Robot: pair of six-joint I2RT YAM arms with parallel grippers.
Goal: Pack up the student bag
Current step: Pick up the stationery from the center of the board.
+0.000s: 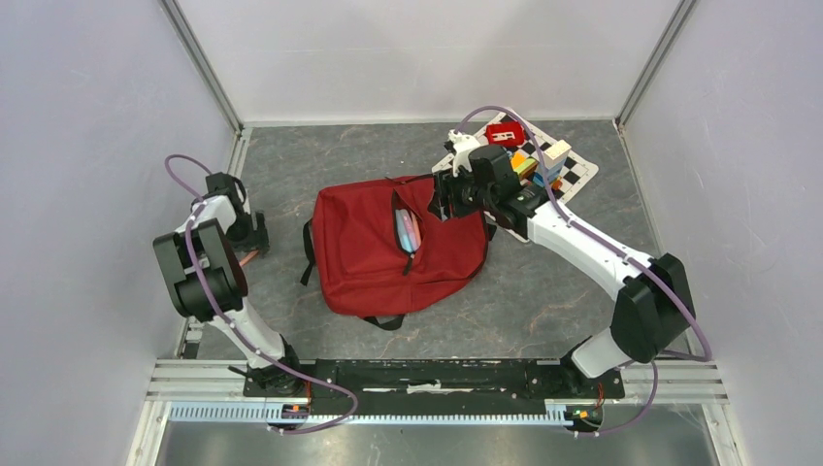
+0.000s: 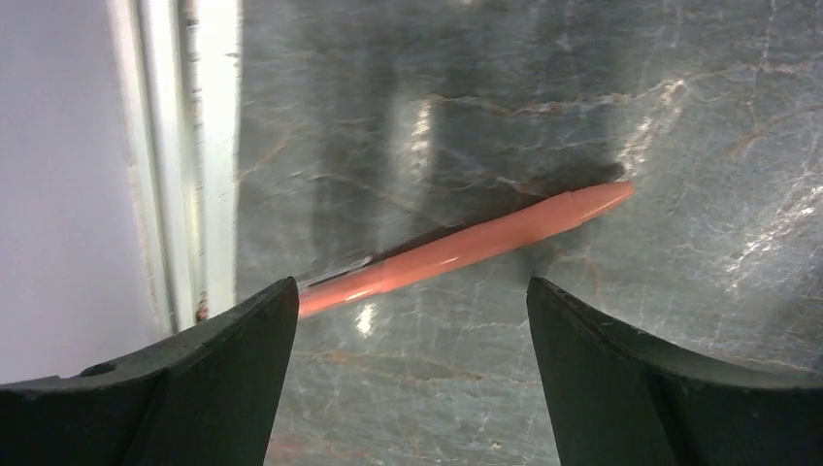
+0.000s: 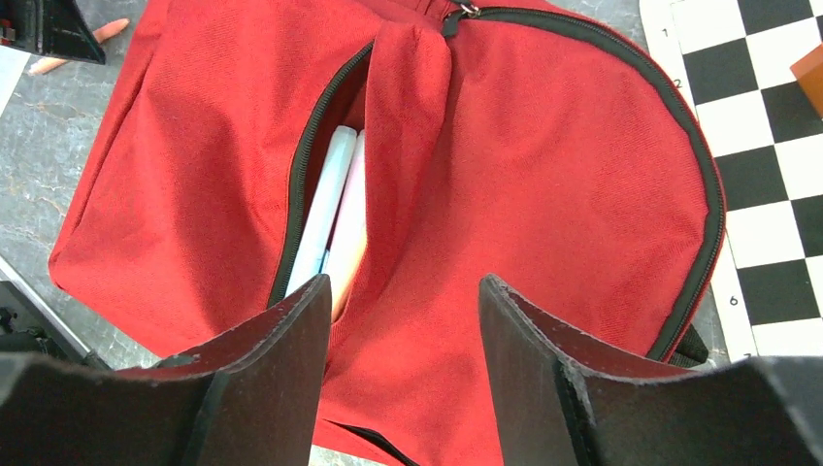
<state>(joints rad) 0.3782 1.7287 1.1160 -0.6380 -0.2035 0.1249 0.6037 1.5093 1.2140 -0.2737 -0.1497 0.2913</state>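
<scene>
I've got the student bag [image 1: 388,252] lying in the middle of the table [image 1: 543,301], long, rounded items [image 3: 335,204] tucked in its pocket [image 3: 309,155]. Behind it to the right, blocks [image 1: 543,160] sit on a mat [image 1: 582,176]. Far left by the wall [image 2: 58,194], a pen [image 2: 466,248] lies under my left gripper [image 2: 412,291].

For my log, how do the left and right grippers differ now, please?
The left gripper hangs over a salmon pen on the table, near the side wall; the right gripper over the student bag's open pocket, beside the checkered mat. Both are open and empty.
</scene>
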